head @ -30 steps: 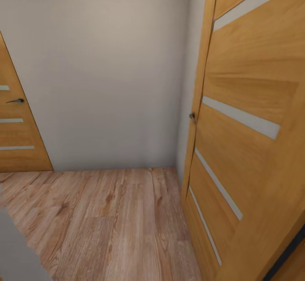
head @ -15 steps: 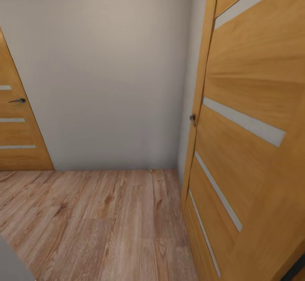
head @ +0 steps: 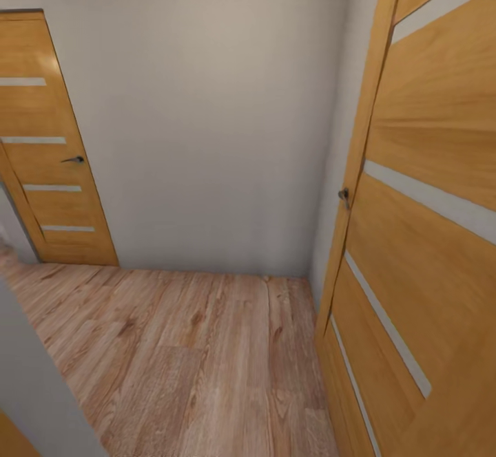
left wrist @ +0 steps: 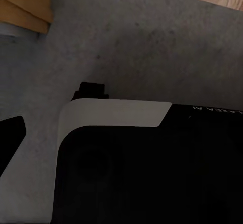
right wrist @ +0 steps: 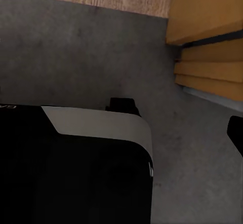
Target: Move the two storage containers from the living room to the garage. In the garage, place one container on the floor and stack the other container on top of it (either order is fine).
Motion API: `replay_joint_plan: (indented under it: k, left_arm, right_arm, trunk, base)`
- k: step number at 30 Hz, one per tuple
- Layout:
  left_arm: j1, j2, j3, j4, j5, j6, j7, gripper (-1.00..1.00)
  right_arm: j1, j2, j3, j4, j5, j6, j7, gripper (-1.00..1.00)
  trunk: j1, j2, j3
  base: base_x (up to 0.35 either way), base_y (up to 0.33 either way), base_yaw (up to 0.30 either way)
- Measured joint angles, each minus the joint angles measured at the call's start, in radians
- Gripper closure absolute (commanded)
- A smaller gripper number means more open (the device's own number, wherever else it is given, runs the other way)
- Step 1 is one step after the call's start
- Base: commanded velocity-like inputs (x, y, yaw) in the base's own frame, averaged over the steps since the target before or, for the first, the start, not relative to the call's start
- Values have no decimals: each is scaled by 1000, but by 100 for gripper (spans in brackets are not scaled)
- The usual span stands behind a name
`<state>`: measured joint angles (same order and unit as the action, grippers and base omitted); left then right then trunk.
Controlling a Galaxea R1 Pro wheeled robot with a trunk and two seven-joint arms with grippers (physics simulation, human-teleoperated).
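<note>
Head view looks down into a corner of a hallway: light wood-plank flooring (head: pixel 200 360) runs up to a plain cream wall (head: pixel 207 113). A honey-coloured wooden door (head: pixel 52 147) with pale horizontal strips and a dark lever handle (head: pixel 73 160) stands closed at the left end of that wall. A second door of the same make (head: pixel 427 188) fills the right side, seen at a steep angle, with a small dark handle (head: pixel 343 196) at its far edge. A grey wall edge (head: pixel 34 388) cuts across the lower left corner.

Both wrist views show the floor (left wrist: pixel 152 42), dark grey, matte and faintly speckled like concrete. In the left wrist view it meets a strip of wood planks and a stepped orange wooden edge (left wrist: pixel 25 6). In the right wrist view the same grey surface (right wrist: pixel 76 52) borders wood planks and an orange door frame (right wrist: pixel 207 37).

A black and white part of the robot's body (left wrist: pixel 142 158) takes up much of the left wrist view, and a matching part (right wrist: pixel 76 163) sits in the right wrist view. A dark tip (left wrist: pixel 11 135) shows at the edge of the left wrist view and another (right wrist: pixel 236 133) at the edge of the right; whether either gripper is spread or closed I cannot tell.
</note>
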<state>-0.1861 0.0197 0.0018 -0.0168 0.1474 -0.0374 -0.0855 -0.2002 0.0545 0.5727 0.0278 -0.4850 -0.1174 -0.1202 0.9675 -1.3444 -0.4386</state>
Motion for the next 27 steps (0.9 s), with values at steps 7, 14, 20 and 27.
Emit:
replay_joint_plan:
  k: [7,14,20,27]
  left_arm:
    - [0,0,-3,0,-5,0,0,-100]
    - [0,0,-3,0,-6,-1,0,-100]
    - [0,0,-3,0,-4,-1,0,-100]
    - [0,0,-1,0,-1,0,0,-100]
  right_arm:
    - [0,0,0,0,0,0,0,-100]
    - [0,0,0,0,0,0,0,-100]
    - [0,0,0,0,0,0,0,-100]
    - [0,1,0,0,0,0,0,-100]
  trunk:
    - [0,0,0]
    - [0,0,0]
    - [0,0,0]
    - [0,0,0]
  base:
    - [110,0,13]
    - [101,0,0]
    - [3,0,0]
    - [24,0,0]
